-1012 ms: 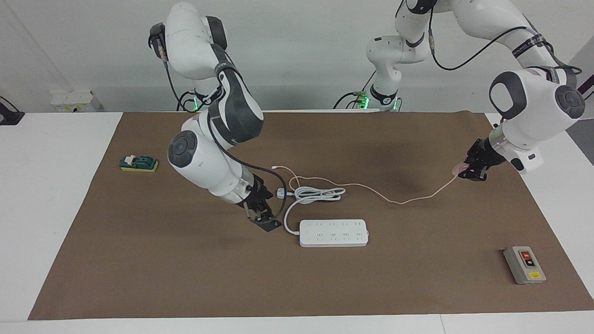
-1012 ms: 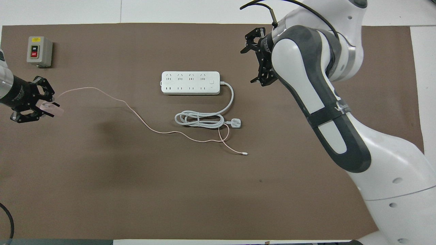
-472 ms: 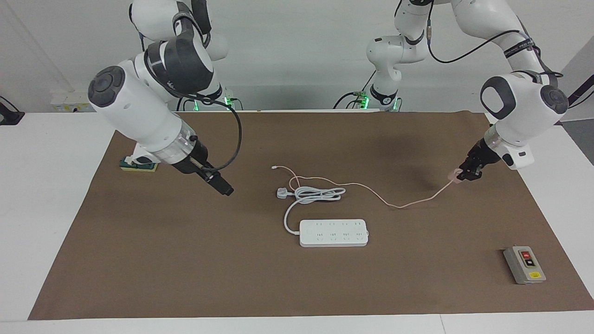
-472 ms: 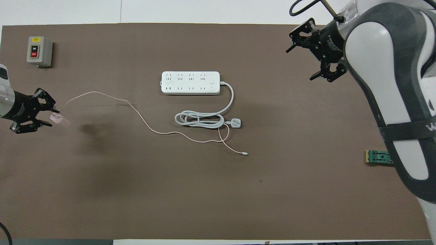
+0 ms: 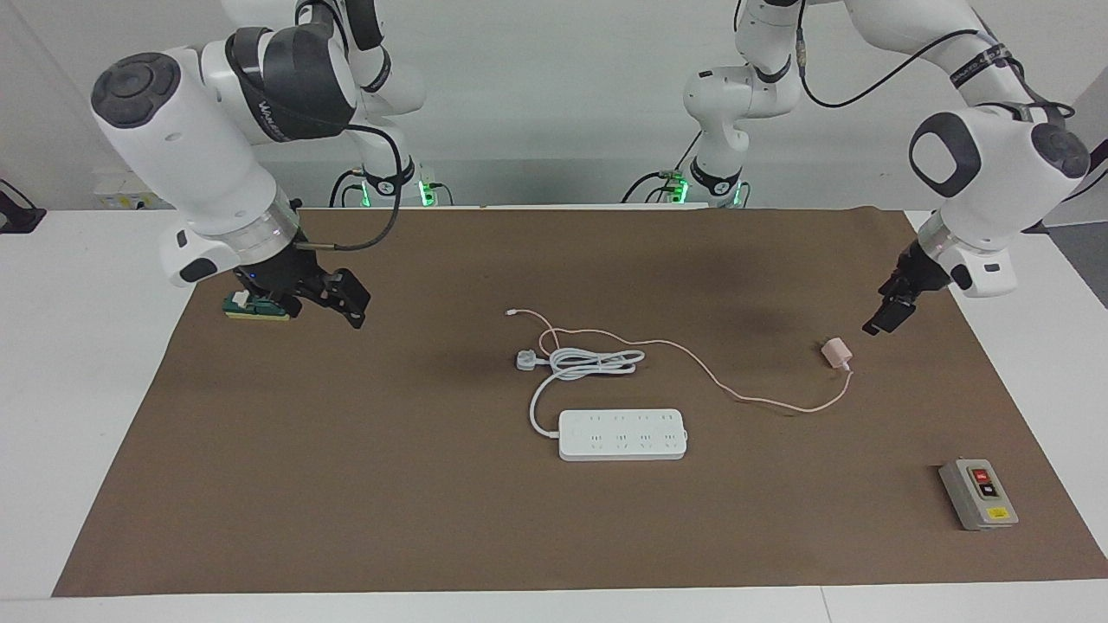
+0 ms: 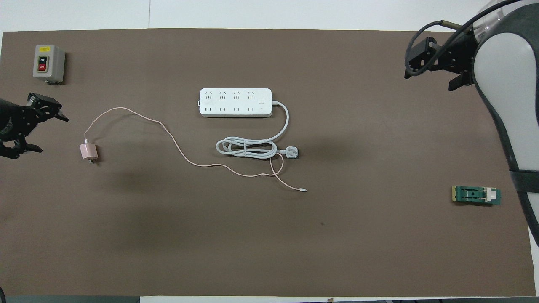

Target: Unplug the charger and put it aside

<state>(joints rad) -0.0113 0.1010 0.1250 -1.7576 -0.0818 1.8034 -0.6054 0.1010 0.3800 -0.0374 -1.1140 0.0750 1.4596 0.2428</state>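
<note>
left gripper [image 6: 31,124] open, empty | charger [image 6: 89,151] on mat | right gripper [image 5: 333,298] open

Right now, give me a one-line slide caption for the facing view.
Charger lies unplugged on the mat, apart from the power strip; open left claw above it.

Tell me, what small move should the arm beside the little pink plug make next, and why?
Probably just lift away and rest. The charger lies loose on the mat, well apart from the power strip, its cable slack. The left gripper hangs open above and beside it, holding nothing, so the job looks done. The right gripper is moving away.
</note>
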